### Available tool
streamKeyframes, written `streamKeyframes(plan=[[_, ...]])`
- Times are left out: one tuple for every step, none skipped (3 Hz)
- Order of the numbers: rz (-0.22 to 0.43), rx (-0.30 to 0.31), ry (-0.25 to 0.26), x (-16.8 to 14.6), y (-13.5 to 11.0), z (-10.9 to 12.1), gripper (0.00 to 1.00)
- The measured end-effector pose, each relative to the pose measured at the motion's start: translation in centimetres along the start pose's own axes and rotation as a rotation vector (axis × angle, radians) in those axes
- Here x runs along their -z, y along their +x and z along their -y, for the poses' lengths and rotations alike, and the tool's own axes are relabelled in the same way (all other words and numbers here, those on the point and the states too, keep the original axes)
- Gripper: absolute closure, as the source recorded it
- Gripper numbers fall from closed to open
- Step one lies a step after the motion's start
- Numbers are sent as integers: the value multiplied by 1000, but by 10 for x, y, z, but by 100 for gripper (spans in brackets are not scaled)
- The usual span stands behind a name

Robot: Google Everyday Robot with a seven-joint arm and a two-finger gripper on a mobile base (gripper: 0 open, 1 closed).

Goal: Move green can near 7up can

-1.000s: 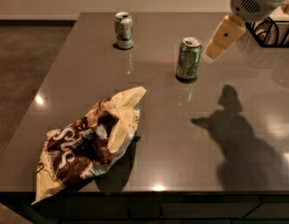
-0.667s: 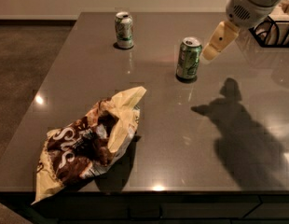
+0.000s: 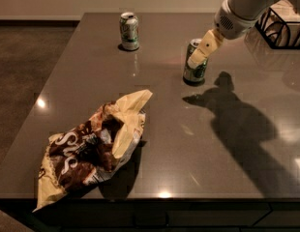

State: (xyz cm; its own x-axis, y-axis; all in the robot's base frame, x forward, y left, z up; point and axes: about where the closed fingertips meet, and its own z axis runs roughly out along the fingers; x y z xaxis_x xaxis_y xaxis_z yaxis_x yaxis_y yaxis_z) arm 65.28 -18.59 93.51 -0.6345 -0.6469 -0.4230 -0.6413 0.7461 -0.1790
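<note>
The green can (image 3: 193,71) stands upright on the dark table (image 3: 222,144), right of centre toward the back. The 7up can (image 3: 129,30), pale with green patches, stands upright at the back, left of the green can and well apart from it. My gripper (image 3: 200,54) comes down from the upper right and overlaps the upper part of the green can, hiding part of its top and side. I cannot tell whether it touches the can.
A crumpled brown and yellow chip bag (image 3: 92,149) lies at the front left of the table. A black wire basket (image 3: 283,25) stands at the back right edge. The arm's shadow falls on the table right of the green can.
My gripper has moved left and down from beside the green can's right until it overlaps the can's top. The cans and the bag have not moved.
</note>
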Motion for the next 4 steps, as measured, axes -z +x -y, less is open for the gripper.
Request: streamKeyframes(plan=[[21,-3,-54,-25,-19,-10,0],[29,5,-89,-38,-32,-16,14],[27,19,-109,-40,-40,-21,38],[14,41,-110,-37,-48,-22,61]])
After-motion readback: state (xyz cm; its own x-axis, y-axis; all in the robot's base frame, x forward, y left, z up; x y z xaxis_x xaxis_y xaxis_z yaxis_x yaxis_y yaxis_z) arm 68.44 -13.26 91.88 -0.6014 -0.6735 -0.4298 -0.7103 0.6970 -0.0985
